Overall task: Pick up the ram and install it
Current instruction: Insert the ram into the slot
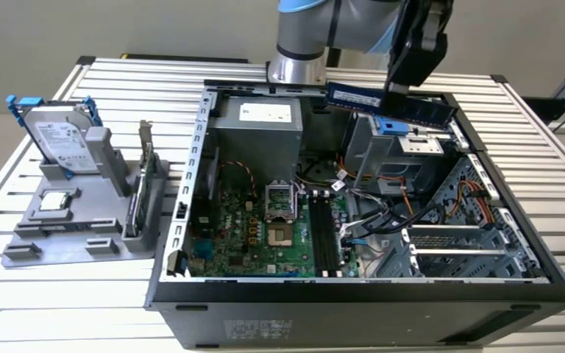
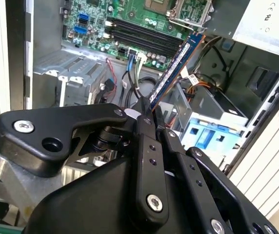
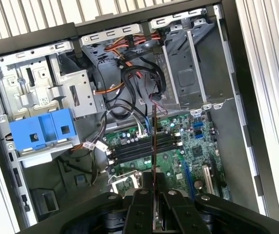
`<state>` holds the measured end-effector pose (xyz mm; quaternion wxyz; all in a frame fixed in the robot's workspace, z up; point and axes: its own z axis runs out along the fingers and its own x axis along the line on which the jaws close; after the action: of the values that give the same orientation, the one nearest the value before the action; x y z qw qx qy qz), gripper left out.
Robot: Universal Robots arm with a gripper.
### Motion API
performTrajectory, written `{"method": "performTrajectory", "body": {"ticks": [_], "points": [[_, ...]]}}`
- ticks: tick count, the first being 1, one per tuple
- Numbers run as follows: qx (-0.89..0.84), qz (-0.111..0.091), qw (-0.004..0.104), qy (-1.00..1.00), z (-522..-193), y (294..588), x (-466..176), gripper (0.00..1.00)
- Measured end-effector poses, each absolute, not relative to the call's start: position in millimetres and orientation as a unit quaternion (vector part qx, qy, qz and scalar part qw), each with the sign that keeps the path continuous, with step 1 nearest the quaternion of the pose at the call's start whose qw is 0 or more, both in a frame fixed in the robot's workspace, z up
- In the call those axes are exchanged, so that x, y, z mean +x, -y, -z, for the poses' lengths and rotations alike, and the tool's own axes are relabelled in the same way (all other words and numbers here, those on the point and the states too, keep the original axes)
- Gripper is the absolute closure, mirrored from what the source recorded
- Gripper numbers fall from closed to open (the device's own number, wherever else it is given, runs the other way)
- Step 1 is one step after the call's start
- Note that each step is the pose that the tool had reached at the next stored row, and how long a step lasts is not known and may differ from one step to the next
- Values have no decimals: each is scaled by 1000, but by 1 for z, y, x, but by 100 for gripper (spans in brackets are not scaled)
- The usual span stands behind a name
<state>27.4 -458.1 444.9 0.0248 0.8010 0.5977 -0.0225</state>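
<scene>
Claw (image 3: 154, 187) pinched, wrist approx. vertical

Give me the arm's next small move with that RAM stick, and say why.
Probably shift toward the exterior view's left and start descending. The gripper holds the ram high over the drive cage, while the memory slots lie lower on the motherboard.

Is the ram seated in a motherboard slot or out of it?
Out. The gripper holds the ram above the open case; the motherboard's memory slots sit bare.
</scene>
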Motion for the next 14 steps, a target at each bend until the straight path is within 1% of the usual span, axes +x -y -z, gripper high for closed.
{"method": "performTrajectory", "body": {"ticks": [14], "points": [[812, 23, 24, -583, -438, 458, 27, 100]]}}
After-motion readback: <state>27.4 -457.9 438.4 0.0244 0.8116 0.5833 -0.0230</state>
